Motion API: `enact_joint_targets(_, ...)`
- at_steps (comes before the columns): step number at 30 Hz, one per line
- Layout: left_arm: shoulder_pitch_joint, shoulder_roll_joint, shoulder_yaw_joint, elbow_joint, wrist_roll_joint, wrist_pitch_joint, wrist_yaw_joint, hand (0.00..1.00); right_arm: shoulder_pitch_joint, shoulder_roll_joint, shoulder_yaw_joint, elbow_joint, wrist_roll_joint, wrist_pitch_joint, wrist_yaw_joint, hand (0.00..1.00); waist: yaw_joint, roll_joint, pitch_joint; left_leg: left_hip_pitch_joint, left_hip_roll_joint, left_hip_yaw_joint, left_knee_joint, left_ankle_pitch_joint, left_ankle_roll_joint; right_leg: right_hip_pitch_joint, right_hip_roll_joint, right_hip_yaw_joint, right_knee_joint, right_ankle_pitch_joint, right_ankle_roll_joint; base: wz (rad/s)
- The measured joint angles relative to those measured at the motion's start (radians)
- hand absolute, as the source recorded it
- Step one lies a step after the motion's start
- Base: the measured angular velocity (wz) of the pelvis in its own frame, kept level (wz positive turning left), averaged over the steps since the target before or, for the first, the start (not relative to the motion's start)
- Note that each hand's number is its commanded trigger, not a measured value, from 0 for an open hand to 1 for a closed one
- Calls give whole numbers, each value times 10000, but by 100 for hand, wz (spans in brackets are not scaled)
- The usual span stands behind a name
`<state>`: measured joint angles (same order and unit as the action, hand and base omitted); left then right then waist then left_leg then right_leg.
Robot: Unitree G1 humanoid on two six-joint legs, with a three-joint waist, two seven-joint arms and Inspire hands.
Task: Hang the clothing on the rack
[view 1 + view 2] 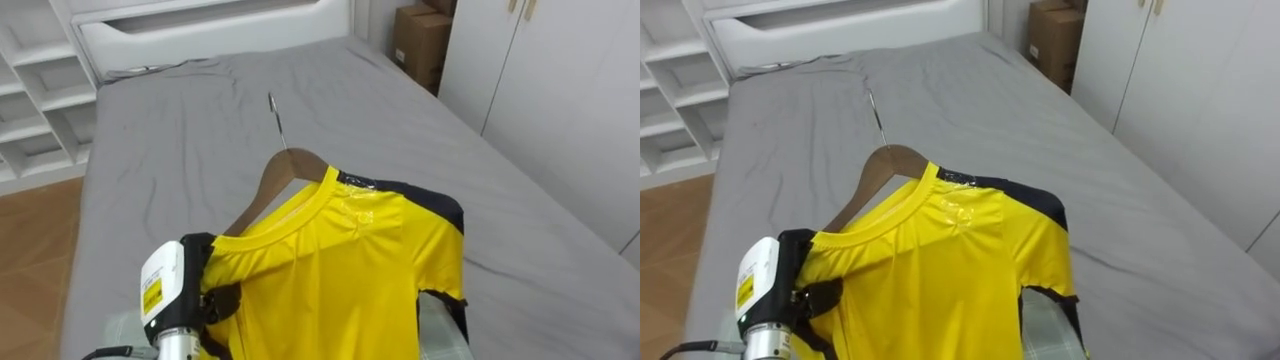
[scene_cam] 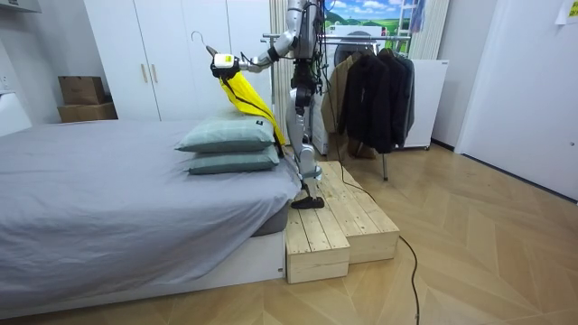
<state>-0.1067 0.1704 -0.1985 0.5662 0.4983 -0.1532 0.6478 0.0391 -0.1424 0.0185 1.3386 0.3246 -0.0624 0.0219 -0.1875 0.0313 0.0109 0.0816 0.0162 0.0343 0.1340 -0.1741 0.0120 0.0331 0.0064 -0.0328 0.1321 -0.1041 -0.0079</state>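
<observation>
Left hand gripped yellow jersey shoulder over wooden hanger arm. Jersey looked light, limp, slippery; stiff hanger judged surer hold, metal hook free.

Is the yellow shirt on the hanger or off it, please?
Partly on: one arm of the hanger runs under the collar of the yellow shirt; the other shows bare above it.
</observation>
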Motion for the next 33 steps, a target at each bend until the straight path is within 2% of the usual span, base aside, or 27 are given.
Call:
enact_joint_targets(7,78,63,0,-37,276,0,50,100,-96,-22,-41,40,-164,134,-247,0,6,15,-13,19,-22,-83,-1,0,-2,26,-33,-90,22,-60,-23,3)
enact_joint_targets(12,126,241,1,-37,212,0,52,100,-167,-47,-106,41,-604,305,-724,0,32,-155,3,24,-37,-86,18,1,-1,40,-52,-91,39,-94,-14,0)
enact_joint_targets(16,126,376,1,-37,210,10,52,100,-159,-158,-218,65,-665,333,-1189,0,22,-247,-23,17,-42,-104,19,1,-1,20,-54,-103,30,-105,-5,1)
enact_joint_targets(18,125,414,2,-38,209,47,82,100,-211,-191,-473,115,-806,422,-1635,0,24,-289,-54,9,-43,-113,19,1,-1,48,-55,-106,39,-105,-6,0)
enact_joint_targets(23,125,428,1,-56,186,194,227,100,-357,-258,-1182,96,-1139,436,-2699,0,-11,-326,-73,14,-52,-206,21,1,-1,116,-81,-258,38,-124,-9,6)
enact_joint_targets(30,134,575,1,-826,57,255,491,100,-1003,-543,-1609,-347,-1728,415,-4431,0,44,-428,-112,27,-53,-246,54,3,0,164,-81,-289,52,-138,-8,3)
enact_joint_targets(33,134,610,0,-991,59,253,504,100,-1052,-600,-1604,-720,-1859,330,-4850,0,96,-490,-138,19,-53,-260,130,3,0,188,-76,-284,47,-138,-11,0)
